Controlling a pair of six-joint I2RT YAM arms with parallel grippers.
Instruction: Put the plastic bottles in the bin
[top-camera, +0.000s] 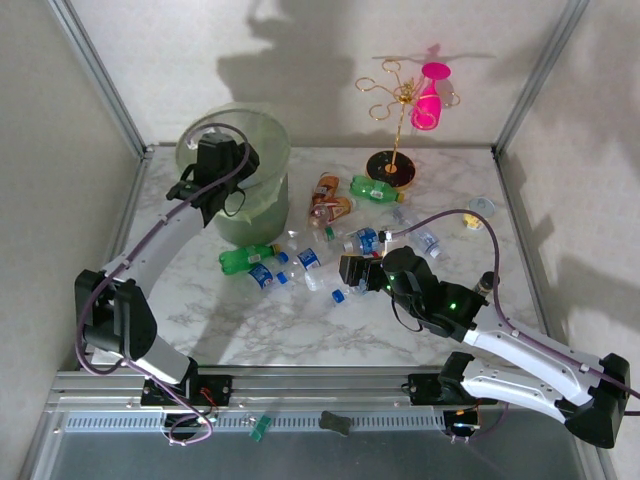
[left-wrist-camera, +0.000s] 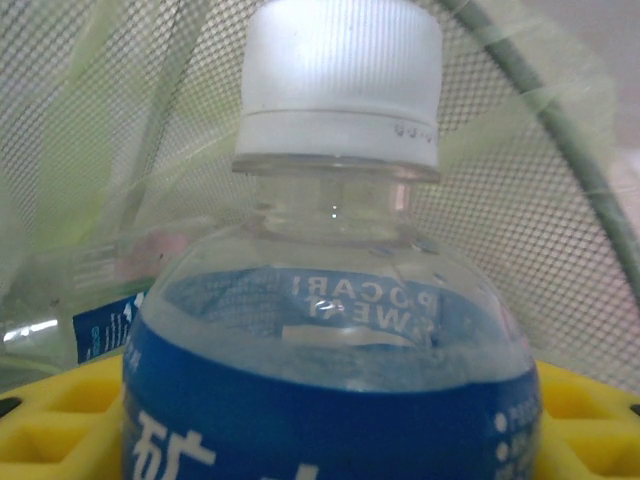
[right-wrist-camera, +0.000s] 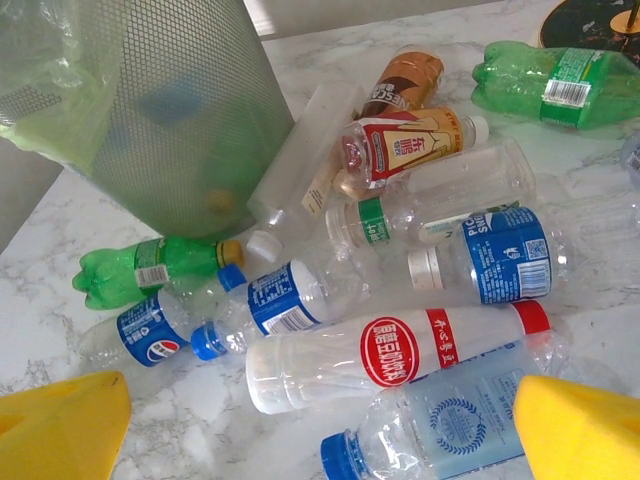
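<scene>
Above the bin (top-camera: 256, 214), inside its rim, the left fingers (left-wrist-camera: 60, 425) clamp a blue-labelled bottle (left-wrist-camera: 330, 400). The right fingers (right-wrist-camera: 585, 430) hang wide apart over crowded bottles (right-wrist-camera: 400, 350) on the surface (top-camera: 300, 322).

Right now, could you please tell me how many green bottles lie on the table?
2: a green bottle lies beside the bin, another green bottle by the rack; more may be hidden.
</scene>
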